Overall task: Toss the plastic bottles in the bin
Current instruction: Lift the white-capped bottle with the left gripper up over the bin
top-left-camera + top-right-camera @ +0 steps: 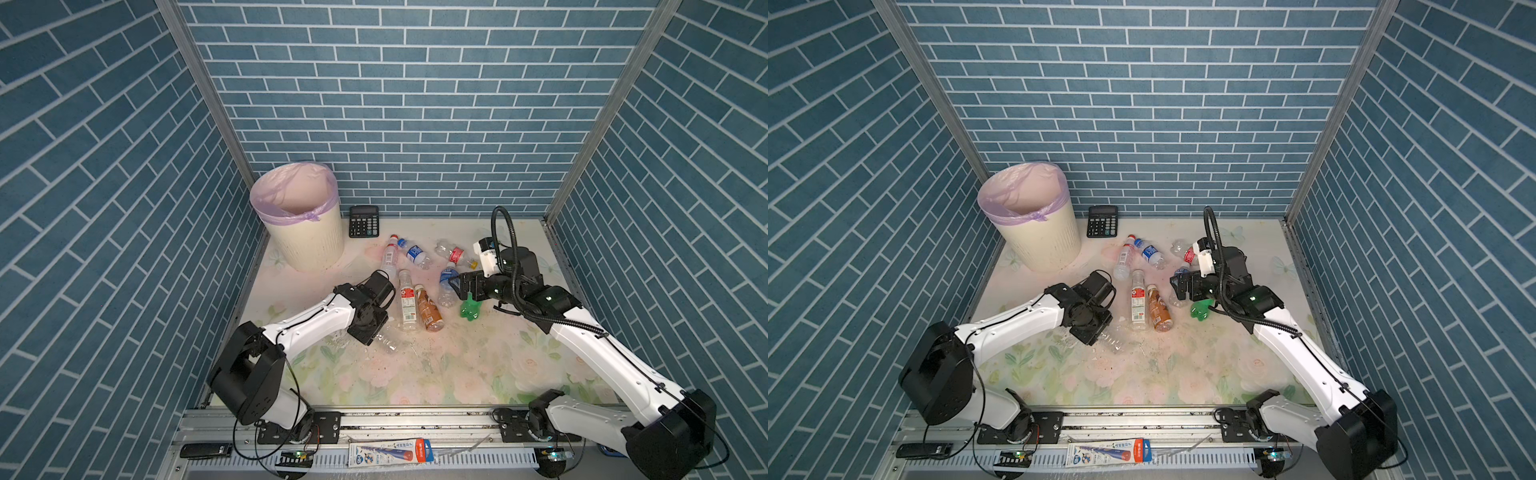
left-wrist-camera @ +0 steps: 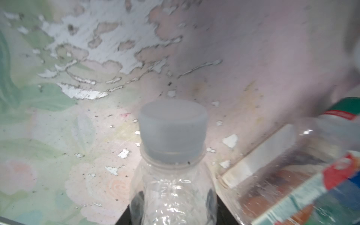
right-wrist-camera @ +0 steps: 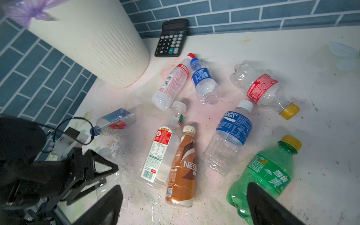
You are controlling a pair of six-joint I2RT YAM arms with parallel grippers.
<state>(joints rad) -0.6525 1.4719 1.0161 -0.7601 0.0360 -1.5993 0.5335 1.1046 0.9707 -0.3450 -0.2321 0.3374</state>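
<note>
Left end effector (image 2: 173, 200) grasps clear bottle (image 2: 172, 165) beside open tabletop (image 1: 436, 374); right end effector (image 1: 460, 286) released, aloft.

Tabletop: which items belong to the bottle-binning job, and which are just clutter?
Job: cream ribbed round bin with lilac liner; scattered small plastic bottles; clear crumpled white-capped plastic bottle.
Clutter: black calculator; blue-red packaged item on the front rail.
</note>
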